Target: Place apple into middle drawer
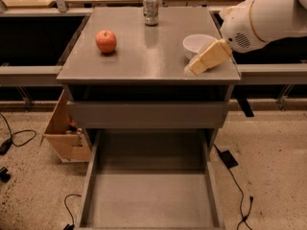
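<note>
1. Trouble, as I see it, starts with the white bowl (pixel 196 43). The gripper (pixel 193 70) hangs over the right front of the cabinet top (pixel 144 63), just beside that bowl, while the apple (pixel 106 41) sits well apart on the left. A careless sweep across could clip the bowl and shove it.
2. Whether the gripper is open or closed I cannot tell from here; nothing seems to be in it.
3. The apple looks round and smooth, so an off-centre grasp could squirt it sideways. On that slick top it might roll off the left edge toward the cardboard box (pixel 64 133).
4. The middle drawer (pixel 149 198) stands pulled out below, floor bare, side walls low. Let go from too high and the apple could bounce out over them.
5. The apple itself is small and red-orange with a paler patch. It stands alone, and the soda can (pixel 150 8) is well behind it.
</note>
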`<state>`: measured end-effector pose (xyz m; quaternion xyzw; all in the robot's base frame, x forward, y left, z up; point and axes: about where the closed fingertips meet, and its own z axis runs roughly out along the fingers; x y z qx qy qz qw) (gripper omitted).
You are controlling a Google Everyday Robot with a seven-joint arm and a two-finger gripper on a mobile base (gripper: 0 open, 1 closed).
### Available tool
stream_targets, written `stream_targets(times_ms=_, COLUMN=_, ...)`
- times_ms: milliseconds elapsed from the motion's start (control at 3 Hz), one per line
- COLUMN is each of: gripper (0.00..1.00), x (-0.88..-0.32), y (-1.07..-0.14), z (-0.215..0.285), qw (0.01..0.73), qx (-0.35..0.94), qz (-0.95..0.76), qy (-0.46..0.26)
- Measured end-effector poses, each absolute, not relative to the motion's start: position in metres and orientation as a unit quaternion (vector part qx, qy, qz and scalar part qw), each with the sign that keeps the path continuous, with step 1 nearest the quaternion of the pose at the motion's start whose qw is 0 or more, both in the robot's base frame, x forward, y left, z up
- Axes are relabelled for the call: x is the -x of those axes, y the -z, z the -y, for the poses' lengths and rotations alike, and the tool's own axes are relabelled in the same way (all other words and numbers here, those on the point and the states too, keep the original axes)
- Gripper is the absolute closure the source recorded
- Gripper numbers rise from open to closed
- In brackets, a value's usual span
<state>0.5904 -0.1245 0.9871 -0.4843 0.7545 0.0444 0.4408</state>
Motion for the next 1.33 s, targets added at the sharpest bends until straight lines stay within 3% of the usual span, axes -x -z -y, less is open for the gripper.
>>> stream_targets(times_ms=667, gripper=0.00, x=-0.635, y=-0.977, z=0.096, qw=0.485, qx=0.464, qz=-0.737, qy=-0.080)
stream_targets(times_ms=1333, gripper=0.00, x=-0.720, y=-0.965, z=0.029, qw=0.536, qx=0.381, qz=-0.749, qy=-0.087)
